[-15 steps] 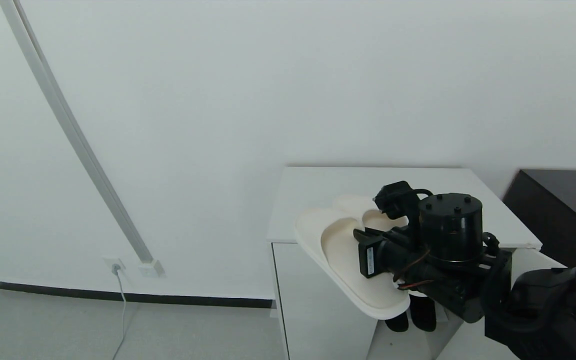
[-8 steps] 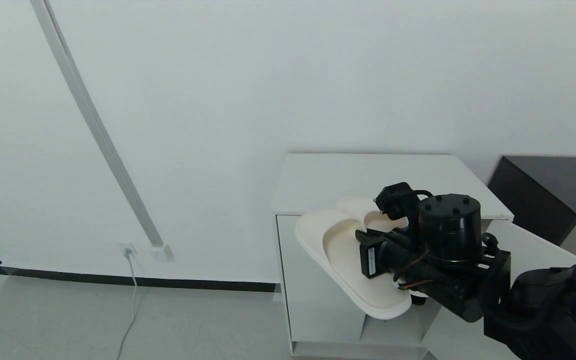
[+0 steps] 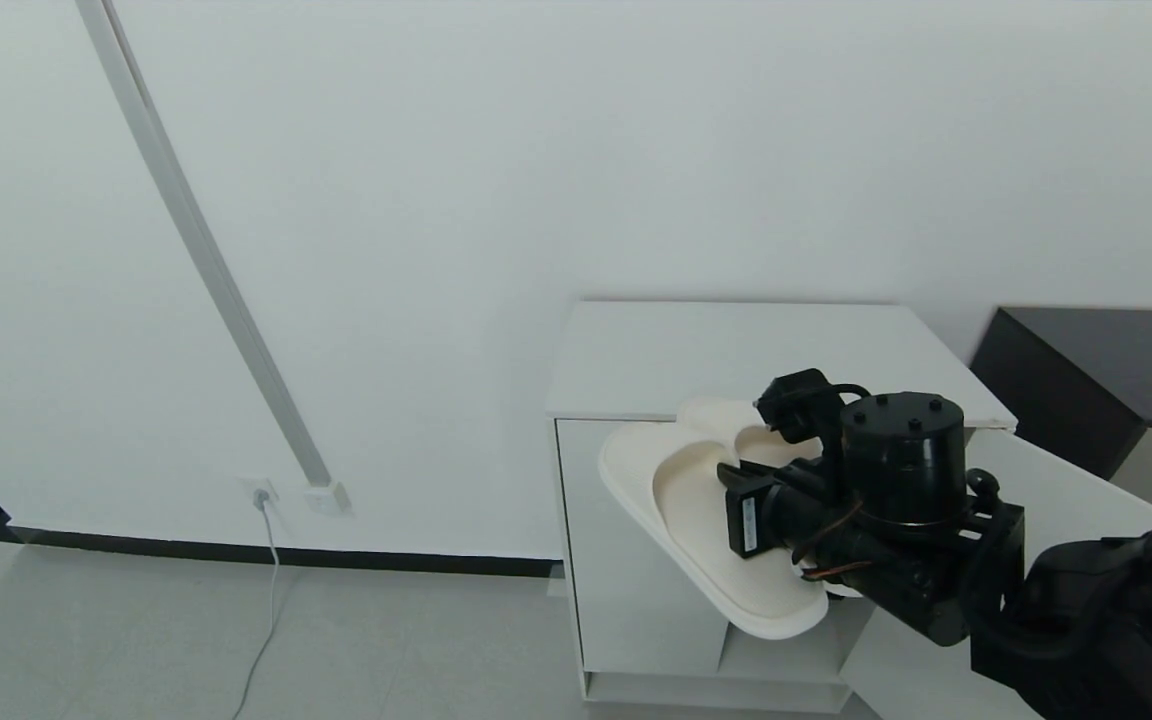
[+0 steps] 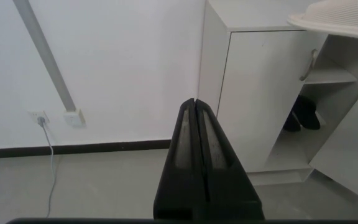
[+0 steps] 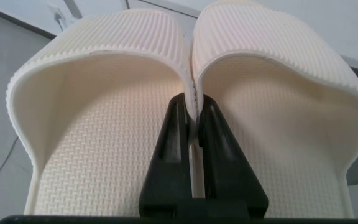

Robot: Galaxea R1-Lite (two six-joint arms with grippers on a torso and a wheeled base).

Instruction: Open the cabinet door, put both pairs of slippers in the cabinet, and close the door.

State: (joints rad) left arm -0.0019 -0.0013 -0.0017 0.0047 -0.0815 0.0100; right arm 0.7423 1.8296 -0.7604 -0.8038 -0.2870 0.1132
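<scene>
Jaws of the right gripper [image 5: 191, 118] are pressing shut on the cream slippers [image 5: 104, 130], pinching the 2 inner side walls together where the pair meets, so both slippers are hanging from 1 narrow hold. In the head view the pair is riding tilted in the air, just in front of the cabinet [image 3: 736, 350] and about level with its top edge, overlapping the closed left panel rather than the opening.

The door [image 3: 1076, 480] is standing open on the robot's right. From the left wrist view a shelf [image 4: 329, 77] is showing inside, and the black slippers [image 4: 303, 115] are already sitting in the compartment beneath it.

The step in hand is probably carrying the cream pair into that opening. Doing it well is likely calling for 3 things:
1. Bringing the pair down and across to the right until it is facing the gap, not the panel.
2. Levelling it so the soles are entering flat, clear of the shelf edge and the door.
3. Holding the pinch firm, since thin soft walls could be slipping out, and letting go only once the soles are resting on a surface.

Jaws of the left gripper [image 4: 194, 124] are closed on nothing. It is hanging low, well apart from the cabinet, and is best staying clear.
</scene>
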